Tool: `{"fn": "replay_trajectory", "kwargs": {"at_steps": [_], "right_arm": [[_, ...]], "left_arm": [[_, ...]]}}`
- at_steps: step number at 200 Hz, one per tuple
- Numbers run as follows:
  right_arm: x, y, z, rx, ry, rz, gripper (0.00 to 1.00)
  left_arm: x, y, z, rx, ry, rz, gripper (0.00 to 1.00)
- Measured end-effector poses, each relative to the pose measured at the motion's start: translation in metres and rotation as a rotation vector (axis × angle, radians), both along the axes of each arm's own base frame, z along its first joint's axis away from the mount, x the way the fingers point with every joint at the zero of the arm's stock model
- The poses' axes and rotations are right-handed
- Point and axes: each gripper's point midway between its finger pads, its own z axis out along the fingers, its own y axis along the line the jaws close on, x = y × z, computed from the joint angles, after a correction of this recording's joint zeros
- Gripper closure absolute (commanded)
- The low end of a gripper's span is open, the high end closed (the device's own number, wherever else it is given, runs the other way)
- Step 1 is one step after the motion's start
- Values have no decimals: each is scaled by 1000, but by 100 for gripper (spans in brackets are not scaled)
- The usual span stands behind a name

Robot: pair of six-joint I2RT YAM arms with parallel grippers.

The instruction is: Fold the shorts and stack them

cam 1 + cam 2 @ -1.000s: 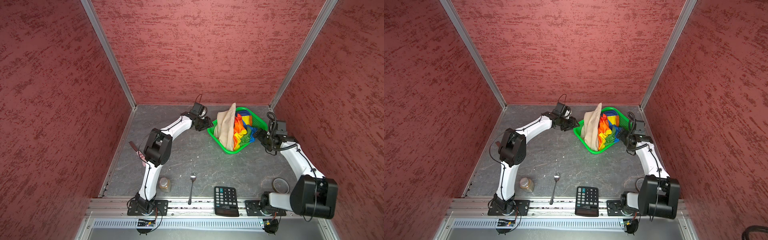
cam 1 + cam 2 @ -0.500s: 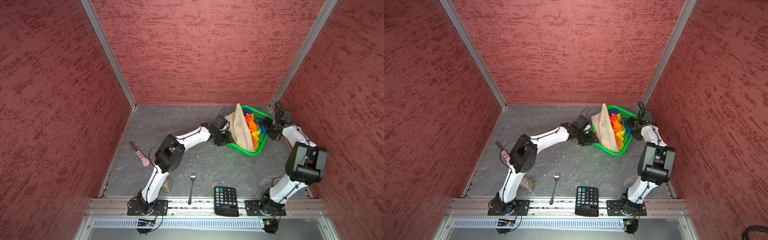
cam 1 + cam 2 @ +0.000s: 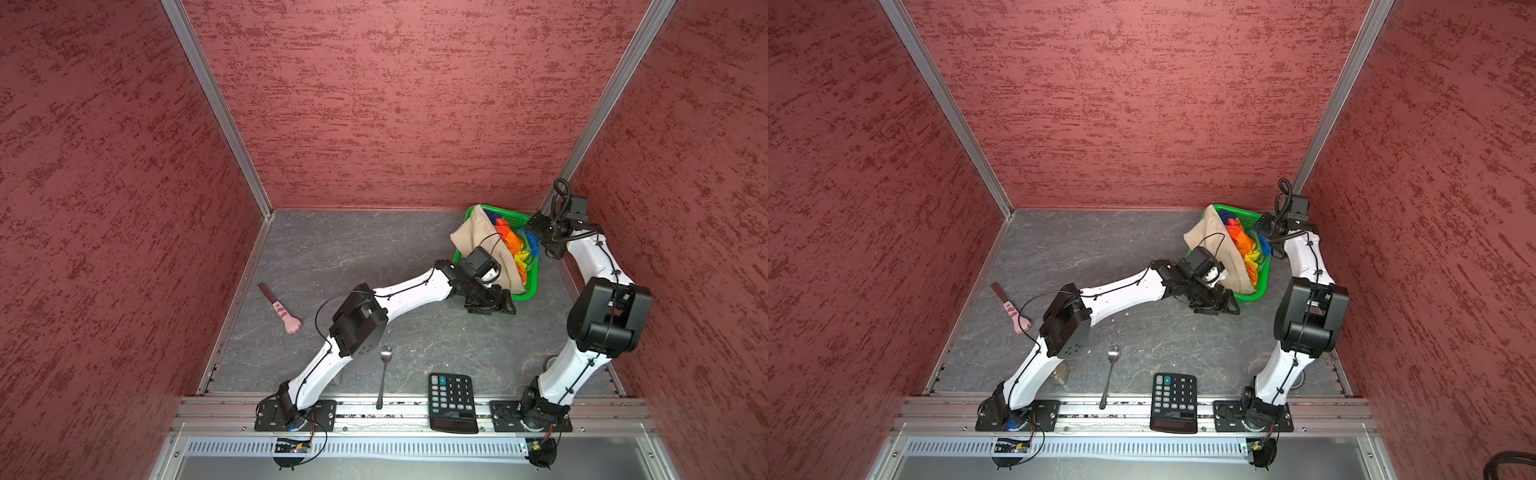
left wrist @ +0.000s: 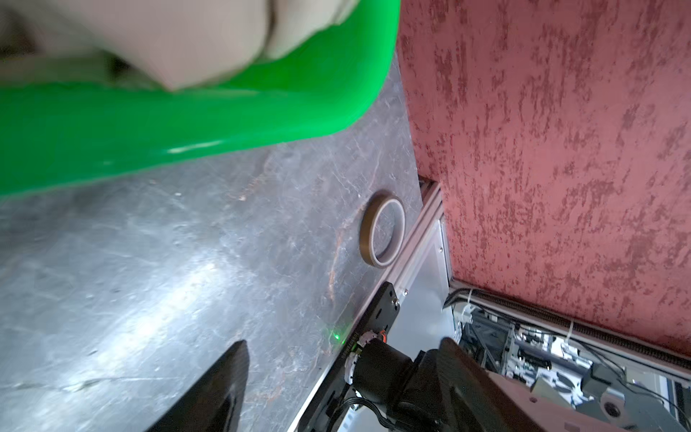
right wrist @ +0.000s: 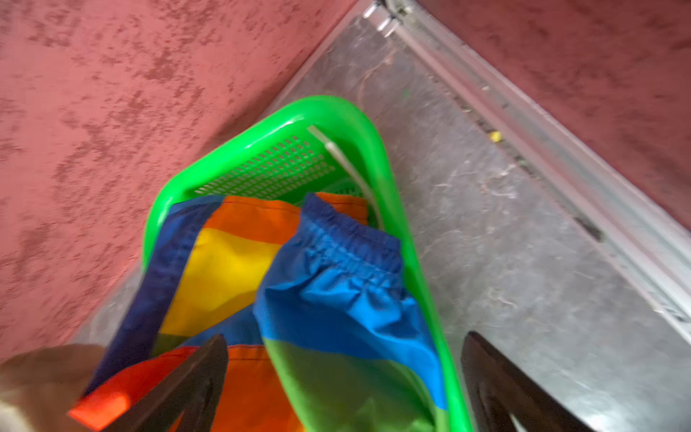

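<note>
Top views both show grey veined tabletop (image 3: 353,257) inside mottled red walls (image 3: 395,104).

The grey counter (image 3: 353,257) holds a green basket (image 3: 524,294) in its far right corner. A pink-handled knife (image 3: 282,309) lies near the left wall. A spoon (image 3: 384,374) and a calculator (image 3: 453,401) lie at the front edge. A tape ring (image 4: 383,232) sits by the right wall.
</note>
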Motion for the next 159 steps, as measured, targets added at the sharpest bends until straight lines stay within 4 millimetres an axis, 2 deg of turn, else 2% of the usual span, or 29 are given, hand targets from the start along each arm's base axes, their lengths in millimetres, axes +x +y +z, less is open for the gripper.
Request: {"fn": "replay_trajectory", "kwargs": {"at_steps": [16,39,57,76,96,106,124,144,159], "right_arm": [[-8,-6,6,-46,15,-23,1],[-18,-6,30,-111,-5,-24,1],[-19,17,51,-160,-39,35,2],[-17,59,59,-185,-59,142,2],[-18,102,42,-175,-35,245,2],[-21,112,27,-164,-3,270,3],[-23,110,0,-145,63,264,10],[-17,101,-22,-110,106,240,25],[-9,91,-29,-80,117,213,46]], "left_arm": [[19,30,7,12,-8,67,20],[62,71,36,-18,-69,193,20],[100,95,54,-45,-126,287,21],[128,110,51,-44,-146,349,22],[143,105,30,-27,-126,361,23],[147,97,17,-22,-112,353,24],[141,81,-11,-2,-67,331,24],[124,65,-35,25,-27,295,26],[108,51,-38,27,-16,261,26]]}}
